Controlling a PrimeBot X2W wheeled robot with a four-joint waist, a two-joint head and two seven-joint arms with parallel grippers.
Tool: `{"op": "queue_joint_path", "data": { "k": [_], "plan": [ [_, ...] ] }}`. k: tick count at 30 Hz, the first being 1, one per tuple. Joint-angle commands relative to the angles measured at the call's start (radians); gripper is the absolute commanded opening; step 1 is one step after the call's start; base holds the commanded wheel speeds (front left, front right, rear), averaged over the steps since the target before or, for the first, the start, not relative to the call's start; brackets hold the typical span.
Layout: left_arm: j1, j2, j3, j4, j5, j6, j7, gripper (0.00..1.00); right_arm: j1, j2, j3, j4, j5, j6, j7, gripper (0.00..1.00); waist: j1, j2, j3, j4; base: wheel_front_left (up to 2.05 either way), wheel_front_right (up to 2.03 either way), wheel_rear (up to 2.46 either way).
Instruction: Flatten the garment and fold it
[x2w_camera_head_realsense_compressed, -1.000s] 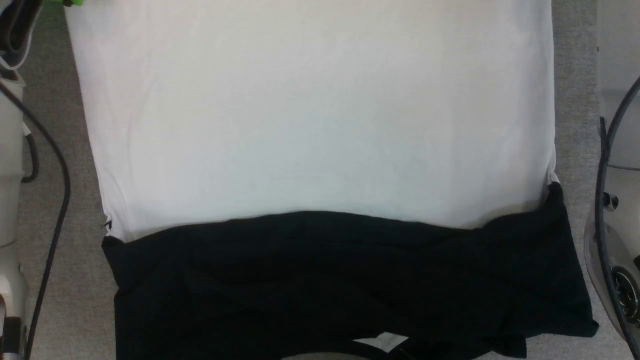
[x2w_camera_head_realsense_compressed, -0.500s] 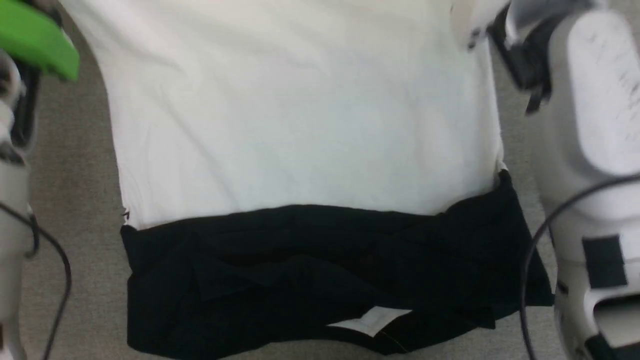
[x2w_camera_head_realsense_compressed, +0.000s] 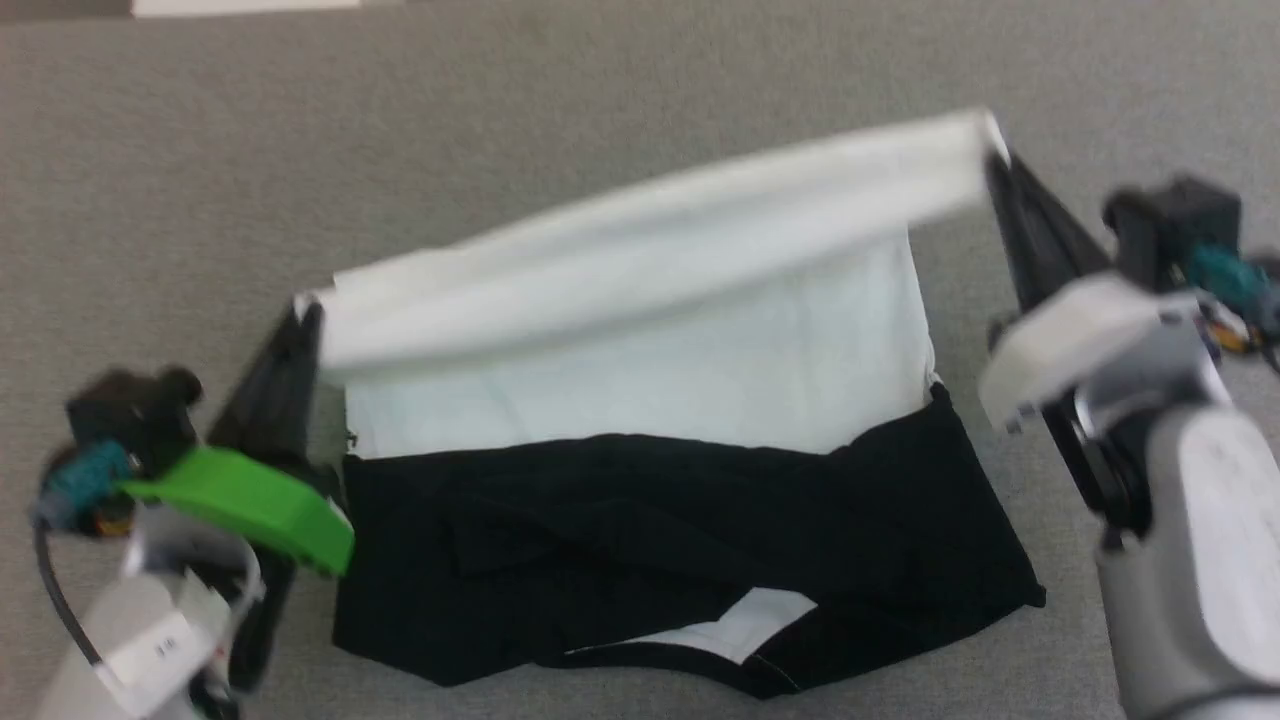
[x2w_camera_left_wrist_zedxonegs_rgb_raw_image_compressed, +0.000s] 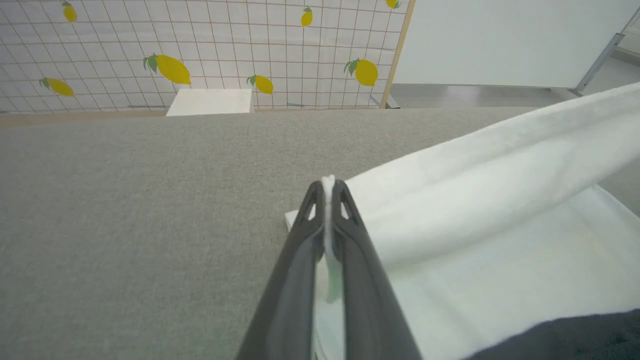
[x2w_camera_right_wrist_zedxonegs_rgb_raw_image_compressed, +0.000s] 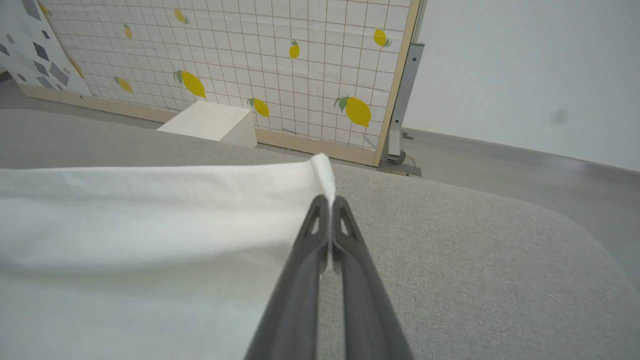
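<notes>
Left pincer (x2w_camera_left_wrist_zedxonegs_rgb_raw_image_compressed: 328, 186): you are gripping the garment (x2w_camera_head_realsense_compressed: 650, 330) at its raised white left corner.
Right pincer (x2w_camera_right_wrist_zedxonegs_rgb_raw_image_compressed: 326, 202): you are gripping its right corner.

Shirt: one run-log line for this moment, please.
phase: fold | left gripper: shut on shirt hem corner | right gripper: shut on other hem corner | hem: raised above gray surface

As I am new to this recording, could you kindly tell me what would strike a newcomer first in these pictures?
The white edge of the garment hangs stretched in the air between the left gripper and the right gripper, each shut on a corner, above the grey surface. Its black sleeves lie bunched nearest the robot. Behind stands a lemon-printed panel.
</notes>
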Motion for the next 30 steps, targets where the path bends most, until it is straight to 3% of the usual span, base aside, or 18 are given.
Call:
{"op": "queue_joint_path", "data": {
  "k": [1, 4, 9, 15, 23, 24, 25, 26, 27, 30],
  "plan": [
    [0.037, -0.008, -0.002, -0.008, -0.009, 0.011, -0.002, 0.0, 0.056, 0.005, -0.024, -0.03, 0.012, -0.001, 0.018, 0.0, 0.0001, 0.0111, -0.102, 0.046, 0.0, 0.0, 0.0],
    [0.14, -0.045, -0.023, -0.011, -0.044, 0.018, -0.011, 0.0, 0.275, 0.032, -0.121, -0.175, 0.019, -0.001, 0.1, 0.0, 0.0001, 0.0111, -0.138, 0.076, 0.0, 0.0, 0.0],
    [0.216, -0.078, -0.039, 0.02, -0.066, 0.022, -0.04, 0.0, 0.446, 0.046, -0.183, -0.254, 0.01, -0.001, 0.155, 0.0, 0.0001, 0.0111, -0.163, 0.079, 0.0, 0.0, 0.0],
    [0.285, -0.091, -0.046, 0.069, -0.078, 0.03, -0.057, 0.0, 0.577, 0.047, -0.218, -0.218, 0.083, -0.001, 0.202, 0.0, 0.0001, 0.0111, -0.178, 0.068, 0.0, 0.0, 0.0],
    [0.342, -0.101, -0.06, 0.131, -0.097, 0.035, -0.051, 0.0, 0.653, 0.048, -0.175, -0.138, 0.094, -0.001, 0.285, 0.0, 0.0001, 0.0111, -0.186, 0.053, 0.0, 0.0, 0.0],
    [0.344, -0.103, -0.061, 0.14, -0.099, 0.037, -0.048, 0.0, 0.656, 0.048, -0.168, -0.13, 0.096, -0.001, 0.291, 0.1, 0.0001, 0.0111, -0.187, 0.053, 0.0, 0.0, 0.0],
    [0.347, -0.108, -0.063, 0.154, -0.106, 0.041, -0.04, 0.0, 0.661, 0.048, -0.157, -0.12, 0.099, -0.001, 0.301, 0.49, 0.0001, 0.0111, -0.189, 0.053, 0.0, 0.0, 0.0],
    [0.349, -0.109, -0.067, 0.165, -0.108, 0.042, -0.032, 0.44, 0.664, 0.048, -0.149, -0.112, 0.105, -0.001, 0.312, 1.0, 0.0001, 0.0111, -0.191, 0.053, 0.0, 0.0, 0.0],
    [0.349, -0.108, -0.072, 0.175, -0.107, 0.042, -0.025, 1.0, 0.669, 0.048, -0.142, -0.107, 0.116, -0.001, 0.321, 1.0, 0.0001, 0.0111, -0.193, 0.054, 0.0, 0.0, 0.0],
    [0.345, -0.115, -0.073, 0.189, -0.114, 0.042, -0.026, 1.0, 0.677, 0.048, -0.134, -0.109, 0.143, -0.001, 0.309, 1.0, 0.0001, 0.0111, -0.202, 0.06, 0.0, 0.0, 0.0]
  ]
}}
